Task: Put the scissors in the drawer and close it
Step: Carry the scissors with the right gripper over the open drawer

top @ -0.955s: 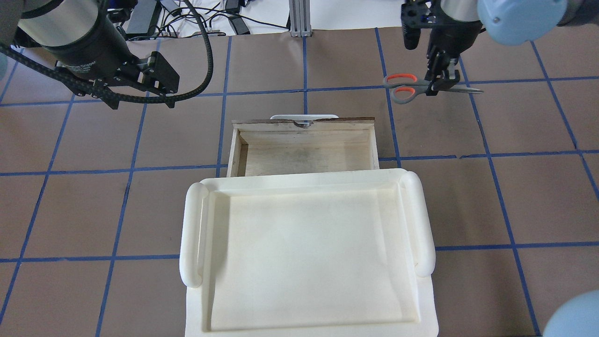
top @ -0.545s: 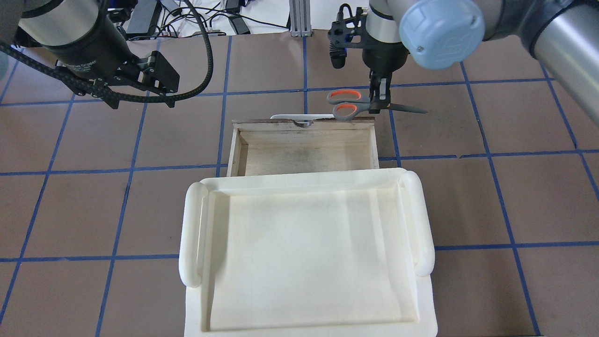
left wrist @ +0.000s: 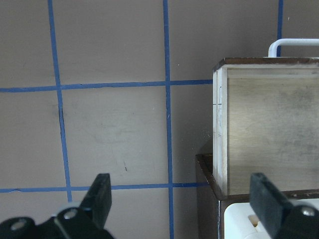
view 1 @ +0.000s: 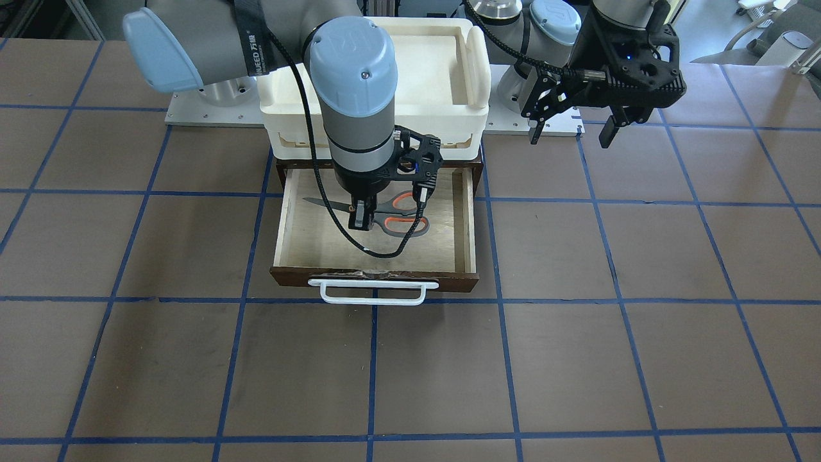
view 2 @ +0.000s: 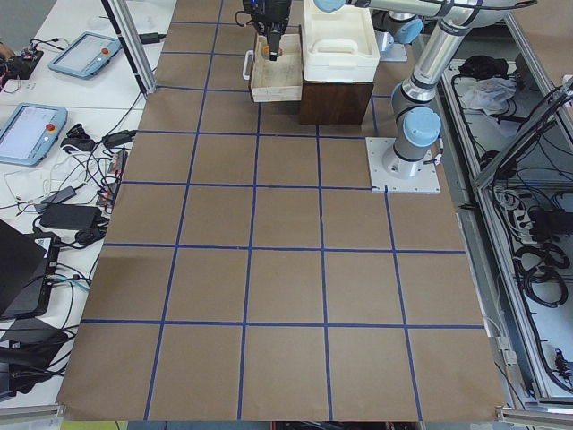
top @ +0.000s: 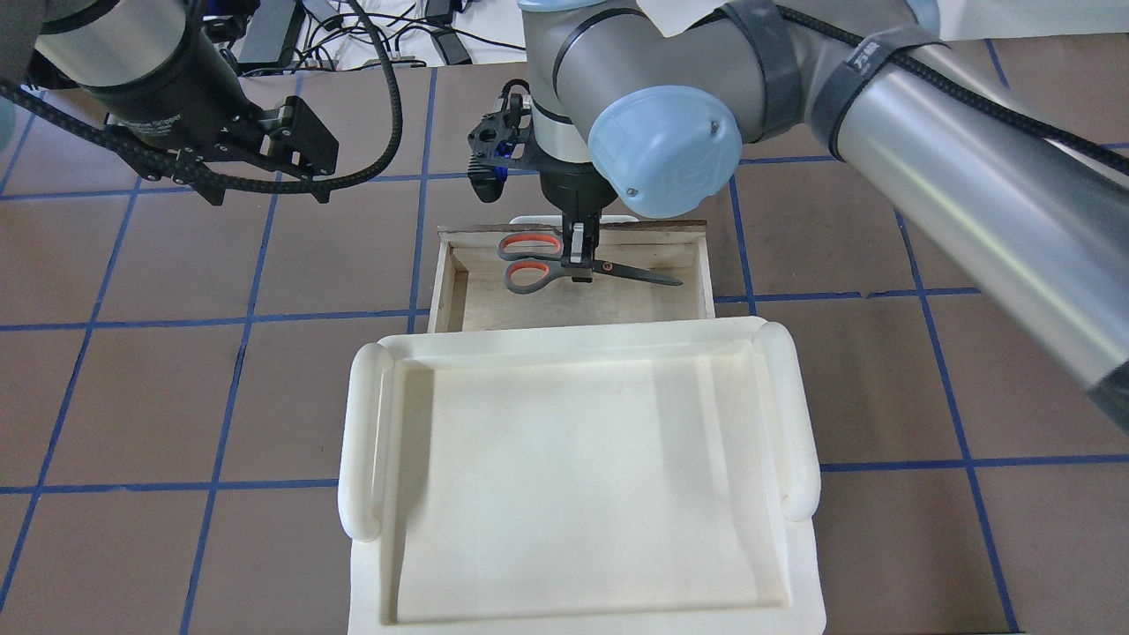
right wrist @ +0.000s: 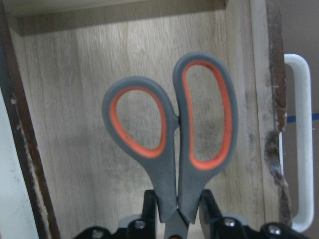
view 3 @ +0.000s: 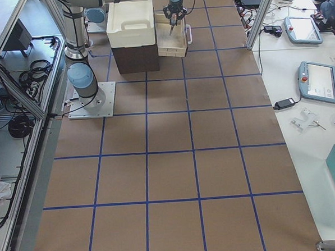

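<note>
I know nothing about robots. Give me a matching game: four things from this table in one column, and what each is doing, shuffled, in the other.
Things:
1. scissors
2. drawer
3. left gripper
4. white tray

States:
A. fingers spread, grasping nothing
B. pulled out
C. sits on top of the brown cabinet
D. held by the right gripper over the drawer

Pairs: 1-D, 2-B, 3-A, 4-C

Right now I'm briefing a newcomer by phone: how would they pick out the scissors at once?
Find the white tray at the table's middle; the open wooden drawer juts out from under it. Over its plywood floor the right gripper clamps the scissors: the only thing with grey loops lined orange-red and dark blades.
</note>
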